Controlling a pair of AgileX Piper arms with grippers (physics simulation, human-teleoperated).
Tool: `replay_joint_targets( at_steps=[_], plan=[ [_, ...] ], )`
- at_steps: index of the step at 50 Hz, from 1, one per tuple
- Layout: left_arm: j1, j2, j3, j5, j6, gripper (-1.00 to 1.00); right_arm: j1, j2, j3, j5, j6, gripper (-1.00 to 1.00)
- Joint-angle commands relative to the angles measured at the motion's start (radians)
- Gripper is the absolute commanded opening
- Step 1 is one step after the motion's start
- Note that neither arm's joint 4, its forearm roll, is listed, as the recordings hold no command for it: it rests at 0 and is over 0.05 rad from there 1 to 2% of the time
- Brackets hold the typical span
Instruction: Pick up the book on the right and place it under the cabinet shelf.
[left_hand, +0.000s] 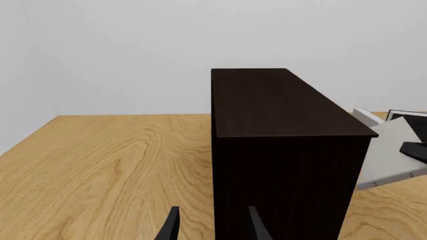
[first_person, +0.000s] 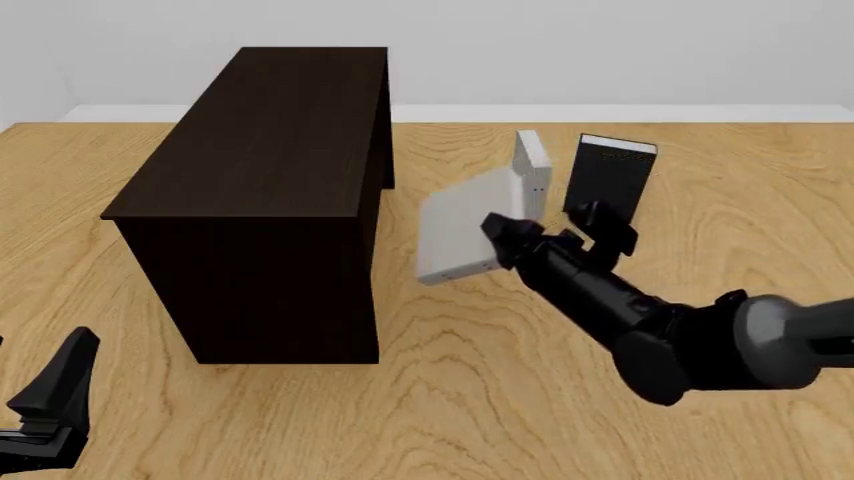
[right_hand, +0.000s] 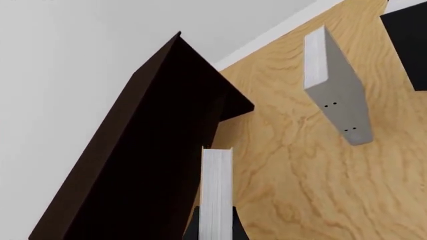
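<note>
The book (first_person: 461, 230), light grey with white page edges, hangs tilted above the table just right of the cabinet shelf (first_person: 254, 180). My right gripper (first_person: 503, 238) is shut on the book's right edge. In the right wrist view the book (right_hand: 217, 190) stands edge-on between the fingers, close to the dark cabinet shelf (right_hand: 133, 165). My left gripper (first_person: 47, 395) is low at the near left, in front of the cabinet shelf (left_hand: 280, 125). It is open and holds nothing. The left wrist view shows the book (left_hand: 393, 155) past the cabinet's right side.
A second pale grey book (first_person: 531, 170) stands upright behind the held one, and a black book (first_person: 611, 180) stands to its right. Both also show in the right wrist view: the grey book (right_hand: 337, 95) and the black book (right_hand: 407, 40). The wooden table (first_person: 534, 420) spreads around.
</note>
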Motion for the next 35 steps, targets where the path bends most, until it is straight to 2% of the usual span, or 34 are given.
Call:
replay_joint_targets(
  at_steps=[1, 13, 35],
  plan=[
    [0.000, 0.000, 0.000, 0.000, 0.000, 1.00, 0.011, 0.043, -0.017, -0.062, 0.046, -1.00],
    [0.000, -0.001, 0.000, 0.001, 0.000, 1.00, 0.011, 0.099, 0.004, -0.158, 0.084, -1.00],
    [0.000, -0.001, -0.003, 0.004, 0.000, 1.00, 0.013, 0.205, -0.004, -0.216, 0.106, -1.00]
  ],
)
